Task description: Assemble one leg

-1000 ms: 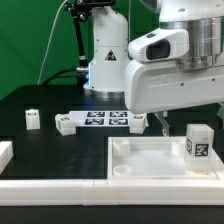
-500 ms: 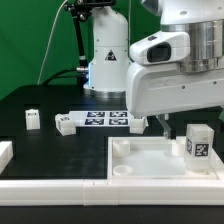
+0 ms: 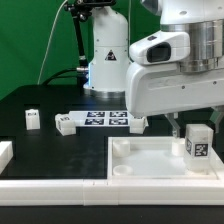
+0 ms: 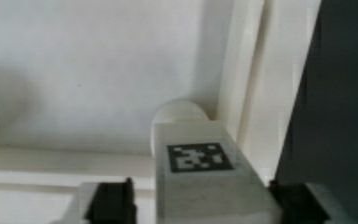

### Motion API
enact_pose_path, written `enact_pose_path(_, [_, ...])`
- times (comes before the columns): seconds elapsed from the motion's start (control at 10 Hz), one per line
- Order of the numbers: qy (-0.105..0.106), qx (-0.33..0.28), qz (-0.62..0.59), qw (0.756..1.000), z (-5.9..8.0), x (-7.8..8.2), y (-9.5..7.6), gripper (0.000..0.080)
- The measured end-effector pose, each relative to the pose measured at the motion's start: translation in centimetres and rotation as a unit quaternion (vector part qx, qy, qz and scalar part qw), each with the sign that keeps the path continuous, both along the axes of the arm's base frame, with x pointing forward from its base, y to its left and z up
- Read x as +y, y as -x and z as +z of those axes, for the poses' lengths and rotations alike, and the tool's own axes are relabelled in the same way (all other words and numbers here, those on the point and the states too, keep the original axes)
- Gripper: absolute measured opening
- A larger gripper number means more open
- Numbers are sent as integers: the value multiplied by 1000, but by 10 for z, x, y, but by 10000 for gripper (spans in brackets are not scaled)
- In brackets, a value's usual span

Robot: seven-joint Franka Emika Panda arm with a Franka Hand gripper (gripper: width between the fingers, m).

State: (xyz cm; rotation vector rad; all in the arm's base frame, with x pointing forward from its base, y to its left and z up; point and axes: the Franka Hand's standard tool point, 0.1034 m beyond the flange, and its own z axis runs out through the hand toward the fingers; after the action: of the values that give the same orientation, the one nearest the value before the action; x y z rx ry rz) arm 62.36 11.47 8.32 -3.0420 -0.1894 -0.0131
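Observation:
The leg (image 3: pixel 197 143) is a small white upright block with a black-and-white tag. It stands in the near right corner of the wide white tray (image 3: pixel 150 165). In the wrist view the leg (image 4: pixel 201 160) sits between my two dark fingers (image 4: pixel 110 200), with a small gap showing on one side. My gripper (image 4: pixel 202 202) is open around it. In the exterior view the gripper (image 3: pixel 178 127) is mostly hidden behind the arm's large white housing, just beside and behind the leg.
Three more small white blocks (image 3: pixel 33 119) (image 3: pixel 66 124) (image 3: pixel 137 123) lie on the black table around the marker board (image 3: pixel 100 119). A white piece (image 3: pixel 5 153) is at the exterior view's left edge. The robot base (image 3: pixel 105 55) stands behind.
The gripper's finger has shifted a little toward the exterior view's right, closer to the upright leg. The leg and the other parts have not moved.

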Motion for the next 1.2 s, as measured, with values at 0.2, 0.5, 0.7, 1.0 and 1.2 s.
enact_pose_path(0.2, [0, 0, -4, 1000, 0, 0, 0, 290])
enact_pose_path(0.5, [-3, 3, -60, 998, 0, 1, 0, 291])
enact_pose_path(0.7, [-14, 3, -206, 978, -1, 3, 2, 291])
enact_pose_path(1.0, [-18, 23, -430, 902, -2, 10, 2, 291])
enact_pose_path(1.2, [-16, 32, -498, 867, -1, 12, 1, 291])
